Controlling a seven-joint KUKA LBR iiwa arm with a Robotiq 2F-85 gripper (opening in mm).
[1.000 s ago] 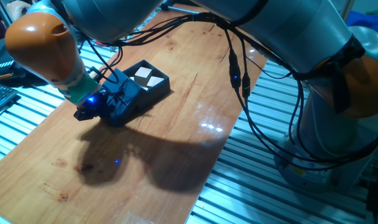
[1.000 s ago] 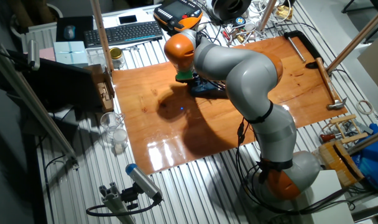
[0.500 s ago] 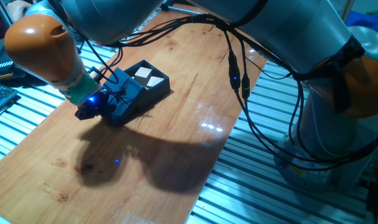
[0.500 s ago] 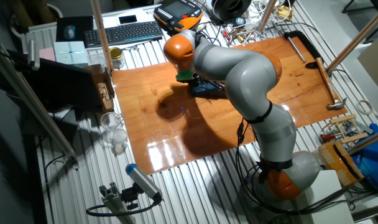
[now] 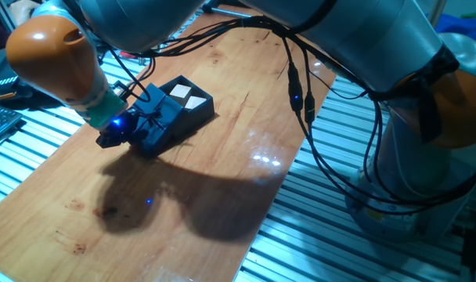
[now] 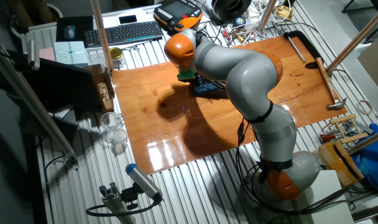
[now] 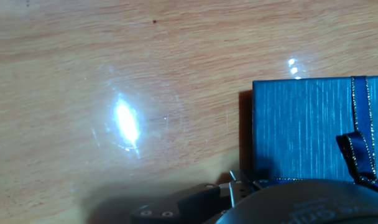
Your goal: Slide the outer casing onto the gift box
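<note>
The outer casing (image 5: 154, 130), a navy sleeve with a thin ribbon bow, lies on the wooden board (image 5: 222, 180) and covers the near part of the gift box (image 5: 189, 102). The box's far end sticks out and shows white and tan squares. My gripper (image 5: 113, 139) sits low against the casing's near left end, touching it. In the hand view the casing (image 7: 307, 130) fills the right side with its ribbon (image 7: 357, 143), and one fingertip (image 7: 234, 185) touches its lower left corner. In the other fixed view the arm hides most of the casing (image 6: 207, 89). The jaws are fully shut.
Black cables (image 5: 299, 94) hang from the arm over the board's right side. Around the board lie a keyboard (image 6: 124, 31), a teach pendant (image 6: 176, 11), glass jars (image 6: 114, 134) and hand tools (image 6: 338, 127). The board's edges drop to ribbed aluminium slats (image 5: 316, 235).
My gripper and the casing's near end have shifted slightly up and right toward the gift box. The rest is unchanged.
</note>
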